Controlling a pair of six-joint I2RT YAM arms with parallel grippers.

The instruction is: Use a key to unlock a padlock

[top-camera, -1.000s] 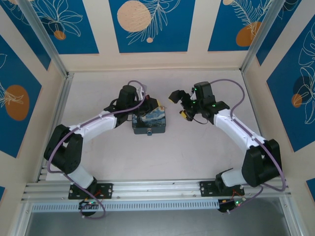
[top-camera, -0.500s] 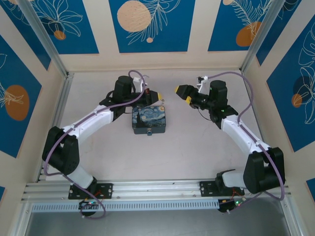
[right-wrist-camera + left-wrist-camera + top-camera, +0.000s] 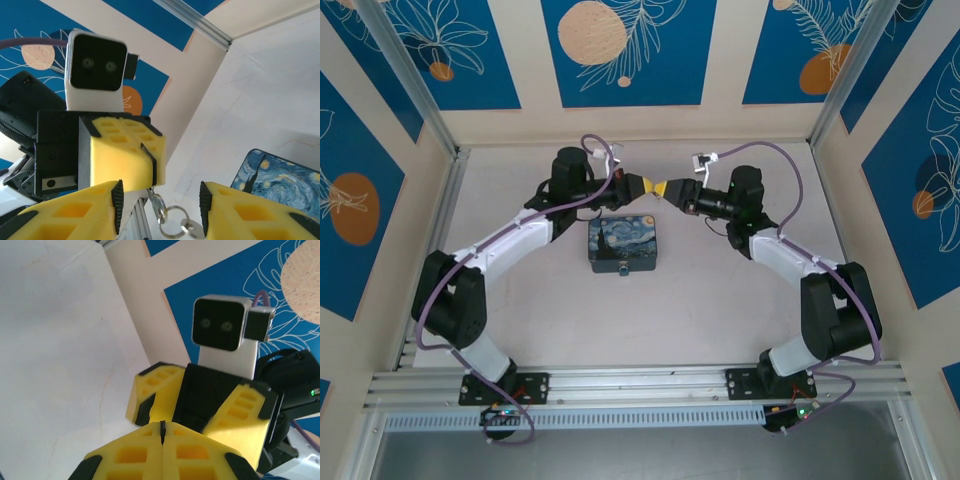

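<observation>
My left gripper (image 3: pixel 645 187) is shut on the key (image 3: pixel 158 207), held in the air above the back of the table. In the right wrist view the key's blade is pinched in the seam of the left gripper's yellow fingers (image 3: pixel 122 155). The key's head and a ring (image 3: pixel 173 220) with a second key hang below. My right gripper (image 3: pixel 160 210) faces the left one tip to tip and stands open, one finger on each side of the hanging key. The padlock (image 3: pixel 623 270) is a tiny bluish thing at the near edge of the box. In the left wrist view my left gripper (image 3: pixel 162 432) is pressed shut.
A starry-night painted box (image 3: pixel 623 245) lies on the white table below and in front of both grippers; its corner shows in the right wrist view as the box (image 3: pixel 280 175). Blue-patterned walls stand close behind. An aluminium rail (image 3: pixel 640 385) runs along the near edge.
My right gripper has swung left to meet the left gripper and its jaws have narrowed around the hanging key. The left gripper has risen from the box towards the middle, still shut.
</observation>
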